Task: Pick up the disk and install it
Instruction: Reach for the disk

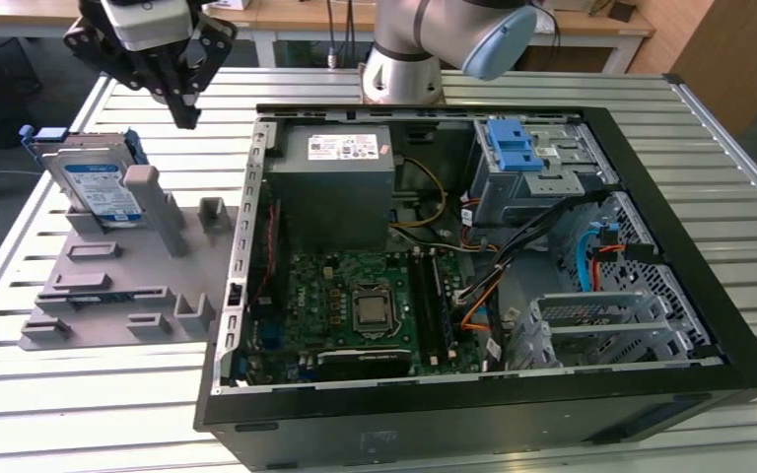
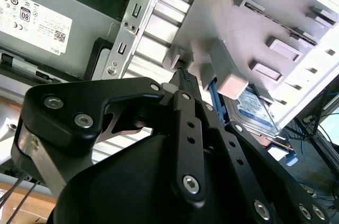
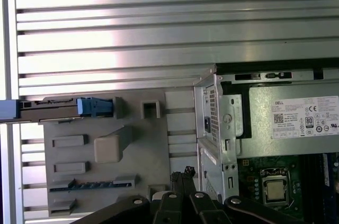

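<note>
**Inspector:** Condition of the black two-finger gripper (image 1: 188,116)?

**Assessor:** Clenched on nothing. In both wrist views the dark fingertips (image 3: 188,171) (image 2: 184,75) meet tip to tip. The gripper hangs in the air, pointing down, clear of every part.

**Inspector:** Location of the task item?

**Assessor:** The flat rectangular silver disk (image 1: 100,187), with a white-and-blue label and a blue plastic frame, stands on edge. It is below the gripper and off to the exterior view's left of it, well apart and not installed. It sits in a slot of the pale grey plastic fixture plate (image 1: 109,296), against a grey upright post. In the first wrist view it appears edge-on (image 3: 53,108), with the blue frame end showing.

**Inspector:** What lies on the gripper's other side?

**Assessor:** An open black computer case (image 1: 484,404) lies on its side, below the gripper and towards the exterior view's right. The parts of it nearest the gripper are its perforated metal corner wall (image 3: 217,123) and, just inside that, the big grey power-supply box (image 1: 339,182) with a white sticker. Further from the gripper are the green motherboard (image 1: 339,296) and a bare blue plastic bracket (image 1: 513,148) in the metal drive cage.

**Inspector:** Anything directly under the fingertips?

**Assessor:** In the first wrist view they lie over the edge of the fixture plate, just beside the case wall. A slatted silver metal table (image 1: 90,414) carries both the plate and the case.
</note>
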Tool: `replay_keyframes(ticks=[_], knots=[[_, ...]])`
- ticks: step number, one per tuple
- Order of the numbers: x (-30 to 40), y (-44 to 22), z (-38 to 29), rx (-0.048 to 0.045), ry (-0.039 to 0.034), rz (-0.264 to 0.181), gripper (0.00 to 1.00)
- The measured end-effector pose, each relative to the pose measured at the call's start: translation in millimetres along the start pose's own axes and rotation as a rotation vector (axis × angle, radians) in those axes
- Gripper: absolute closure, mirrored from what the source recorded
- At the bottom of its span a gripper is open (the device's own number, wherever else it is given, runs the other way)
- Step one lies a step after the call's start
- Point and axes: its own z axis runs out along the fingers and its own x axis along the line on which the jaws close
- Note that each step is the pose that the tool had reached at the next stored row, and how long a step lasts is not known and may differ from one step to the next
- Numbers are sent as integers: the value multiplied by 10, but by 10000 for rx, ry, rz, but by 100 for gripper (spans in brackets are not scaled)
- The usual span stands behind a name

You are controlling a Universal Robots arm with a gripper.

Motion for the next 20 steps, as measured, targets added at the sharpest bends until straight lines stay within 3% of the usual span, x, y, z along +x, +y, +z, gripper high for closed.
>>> replay_keyframes(ticks=[13, 17, 20], knots=[[26, 0, -1, 0, 0, 1, 89], [82, 34, -1, 0, 0, -1, 89], [171, 77, 0, 0, 0, 1, 89]])
